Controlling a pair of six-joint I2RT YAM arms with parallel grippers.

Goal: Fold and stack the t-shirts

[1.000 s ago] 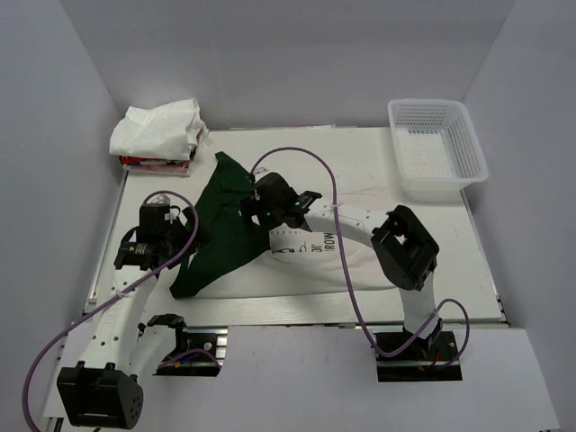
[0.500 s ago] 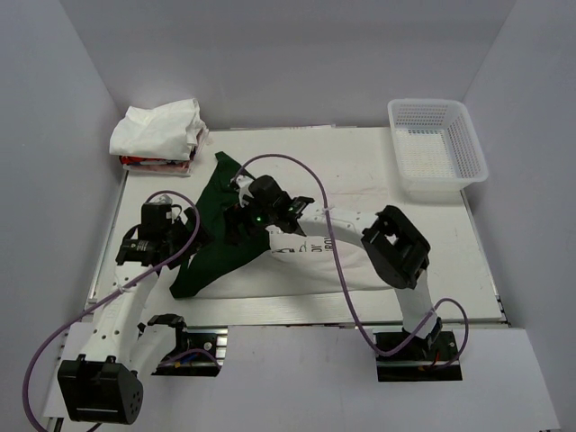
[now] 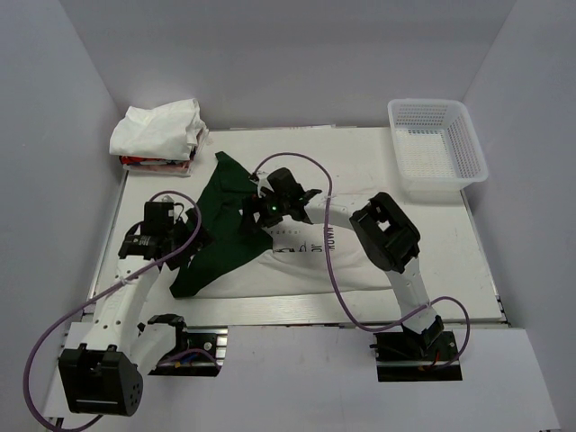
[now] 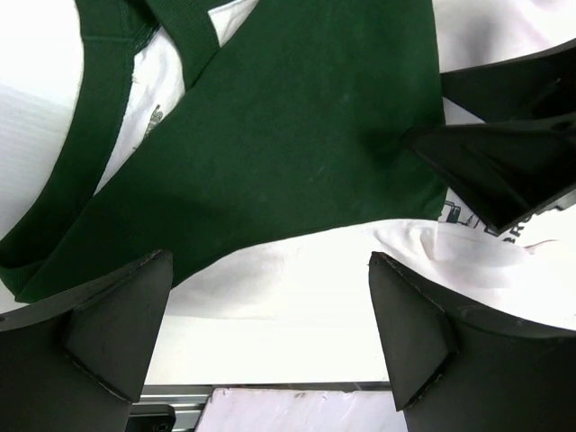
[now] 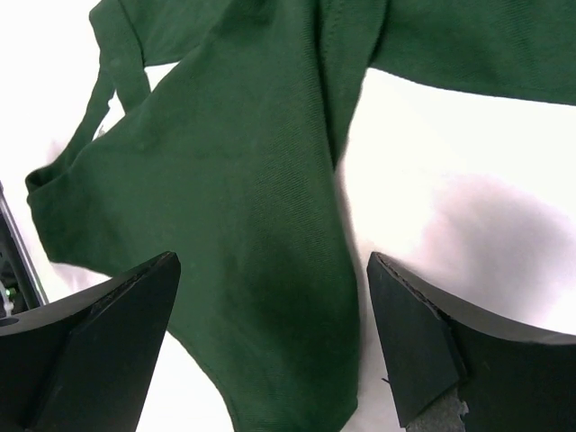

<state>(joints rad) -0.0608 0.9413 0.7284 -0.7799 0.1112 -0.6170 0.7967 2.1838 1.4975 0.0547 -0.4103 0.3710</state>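
A large off-white cloth t-shirt with dark lettering [image 3: 306,265] lies spread across the middle of the white desk [image 3: 432,243]. Its dark green section [image 3: 220,225] is thrown over the left side in a loose, creased flap. The left end effector [image 4: 268,265] hovers low over the near edge of that flap, its jaws wide apart and gripping nothing. The right end effector [image 5: 272,261], reaching across from the other side, is just as open above a raised ridge in the green cloth and is also empty. A pile of folded white and red shirts [image 3: 160,133] sits at the far left corner, well apart from the white plastic mesh basket [image 3: 430,184] at the far right. The shirt looks light, limp and easily rumpled, so it will sag and drag rather than hold any shape. It would probably be safest to pinch it at a thick seam or hem, such as the green edge where it meets the white. Each end effector should take a separate corner, so that the flap lifts evenly without dragging the layer beneath.
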